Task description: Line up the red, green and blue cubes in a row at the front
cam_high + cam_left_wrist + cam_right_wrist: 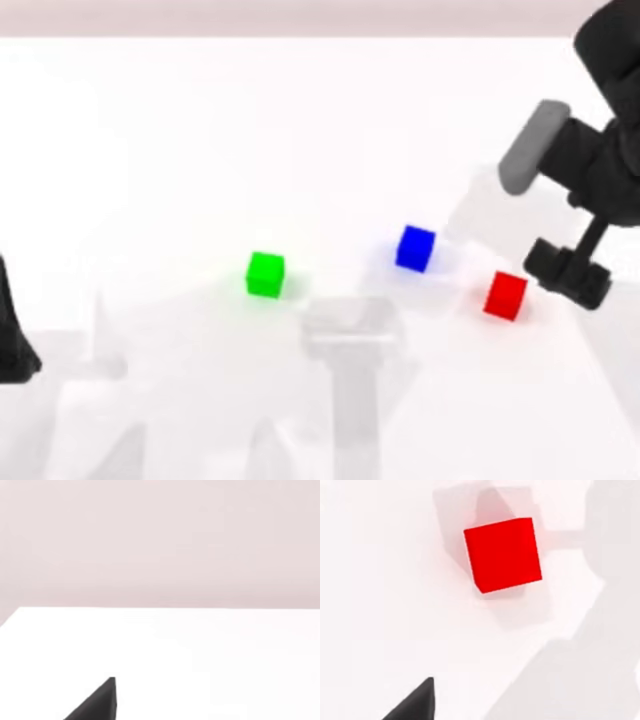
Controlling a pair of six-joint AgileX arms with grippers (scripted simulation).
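A dark fingertip [415, 702] of the right gripper juts into the lower left of the right wrist view, with the red cube [503, 555] sitting on the white table [375, 605] in the upper middle of that frame, untouched and clear of the finger. From above, the right gripper [568, 272] hangs at the right edge of the frame, just beside the red cube [505, 296], which lies in the lower right of centre. Whether the right jaws stand wide or narrow cannot be told from these views. The blue cube [415, 248] sits near the red one, slightly up and to the left of it, the two apart. The green cube [265, 274] rests left of centre, well apart from the blue. All three lie flat on the table [300, 130], in a loose, uneven line across the middle of the frame. The left arm [12, 335] shows only as a dark shape at the lower left edge; its wrist view offers bare table, a pale wall and one fingertip [97, 705], and its jaw state cannot be told.
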